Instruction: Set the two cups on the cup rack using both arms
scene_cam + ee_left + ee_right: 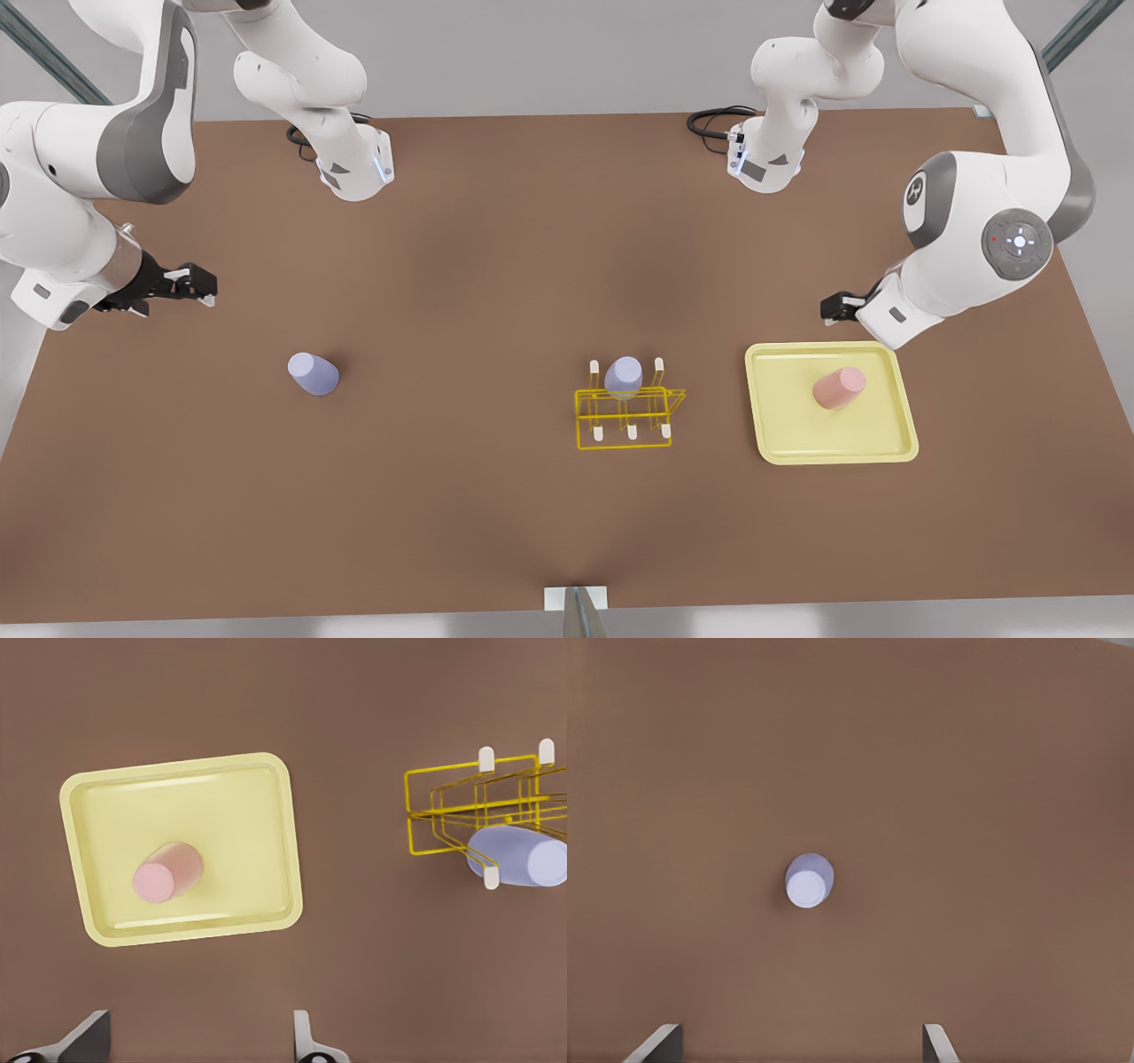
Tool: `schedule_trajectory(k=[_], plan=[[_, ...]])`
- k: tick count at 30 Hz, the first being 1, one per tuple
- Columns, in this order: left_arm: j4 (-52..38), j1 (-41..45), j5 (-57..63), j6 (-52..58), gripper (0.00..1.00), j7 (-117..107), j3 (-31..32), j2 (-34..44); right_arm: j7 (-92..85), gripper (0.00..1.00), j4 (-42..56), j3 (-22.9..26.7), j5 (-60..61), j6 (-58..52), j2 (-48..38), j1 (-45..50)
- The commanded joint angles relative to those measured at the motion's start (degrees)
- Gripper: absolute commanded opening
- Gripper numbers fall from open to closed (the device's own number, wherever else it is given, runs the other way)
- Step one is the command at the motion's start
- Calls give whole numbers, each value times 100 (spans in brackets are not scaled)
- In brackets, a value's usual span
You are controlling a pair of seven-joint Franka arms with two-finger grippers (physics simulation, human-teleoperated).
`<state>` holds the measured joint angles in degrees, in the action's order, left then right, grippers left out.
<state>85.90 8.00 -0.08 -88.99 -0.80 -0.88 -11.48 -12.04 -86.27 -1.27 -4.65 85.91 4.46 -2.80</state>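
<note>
While both arms hang above the brown surface (496,266) with nothing in their grasp, the cups sit apart from one another. In the front view, the left gripper (837,306) hovers at about 12 o'clock from the tray (895,416), just past its far edge. Its fingers (306,1041) are spread wide and empty in the left wrist view, with the tray beyond them. The pink cup (838,387) stands upside down on the tray, near its middle, base up.

At about 9 o'clock from the tray, near but not touching it, stands the rack (625,421), a yellow wire frame with white-tipped pegs. A lavender cup (624,377) is on the rack, at its far row of pegs; in the left wrist view this cup (523,859) lies against the wire frame beside a peg.

Well away at 9 o'clock from the rack, a second lavender cup (313,373) stands alone on the surface, base up. The right gripper (190,283) hovers at about 10 o'clock from that cup, well apart from it. In the right wrist view its fingers (935,1041) are wide apart and hold nothing, and the cup (809,881) shows beyond the gap between them.
</note>
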Motion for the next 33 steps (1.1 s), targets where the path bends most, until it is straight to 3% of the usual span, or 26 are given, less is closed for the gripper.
schedule_trajectory(k=[1, 3, 5, 8, 13, 19, 33], plan=[[-3, 0, 16, -5, 100, -25, 0, 5, -115, 100, -4, 4, 26, 13, 2, -10], [-3, -26, 25, -240, 100, -25, -122, -187, -115, 100, -13, 4, -1, 5, 20, -10], [-20, -254, -194, -1524, 100, 378, -519, -926, -369, 100, -276, -14, -71, 13, 72, 33], [128, -685, -634, -2587, 100, 1311, -677, -1603, -326, 100, -1021, -58, -150, 1171, 345, 244], [1878, -800, -634, -4372, 100, 1680, -668, -1428, 96, 99, -2491, -58, -80, 3327, 380, 200], [2941, -642, -634, -4935, 100, 1689, -659, -1058, 96, 100, -3440, -40, 34, 4663, 345, 148], [3065, -589, -634, -5797, 100, 1689, -668, -1612, 79, 100, -3528, -5, 421, 3986, 951, -81]])
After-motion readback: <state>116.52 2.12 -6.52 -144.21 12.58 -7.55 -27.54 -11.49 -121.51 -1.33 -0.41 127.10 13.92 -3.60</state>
